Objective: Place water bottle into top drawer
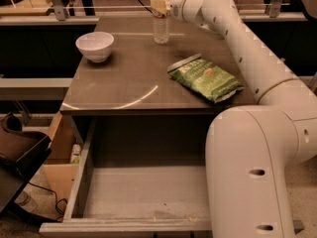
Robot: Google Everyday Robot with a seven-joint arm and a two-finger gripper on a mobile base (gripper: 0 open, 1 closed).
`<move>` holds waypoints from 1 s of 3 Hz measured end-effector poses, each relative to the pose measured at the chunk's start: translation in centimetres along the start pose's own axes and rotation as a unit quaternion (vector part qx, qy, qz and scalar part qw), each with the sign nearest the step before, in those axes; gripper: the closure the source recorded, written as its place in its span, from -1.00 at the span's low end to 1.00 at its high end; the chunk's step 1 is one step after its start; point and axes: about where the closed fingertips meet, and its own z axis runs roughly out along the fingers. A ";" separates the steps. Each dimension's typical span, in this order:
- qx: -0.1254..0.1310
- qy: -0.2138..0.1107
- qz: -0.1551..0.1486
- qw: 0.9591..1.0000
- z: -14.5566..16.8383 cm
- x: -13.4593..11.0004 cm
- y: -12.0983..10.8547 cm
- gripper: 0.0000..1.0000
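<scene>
With the pincer (159, 5) at the neck of the water bottle (161, 29), upright at the surface's (124, 83) far edge, grip state unclear, so high a hold risks tipping it short of the open top drawer (143, 195).

The water bottle (161, 29) stands upright at the back of the table (124, 86), close to the far edge. The gripper (159, 5) is up at its neck, coming in from the right. The bowl (94, 46) sits left of the bottle and a little nearer. The chip bag (204, 77) lies to the right, in front of the bottle. Below the table's front edge, the top drawer (143, 195) juts out.
</scene>
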 end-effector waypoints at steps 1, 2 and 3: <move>-0.010 0.025 -0.016 0.999 -2.2 -2.4 0.5 1.00; -0.012 0.049 -0.036 0.998 -5.5 -5.7 1.4 1.00; -0.002 0.060 -0.037 0.997 -9.3 -8.5 2.6 1.00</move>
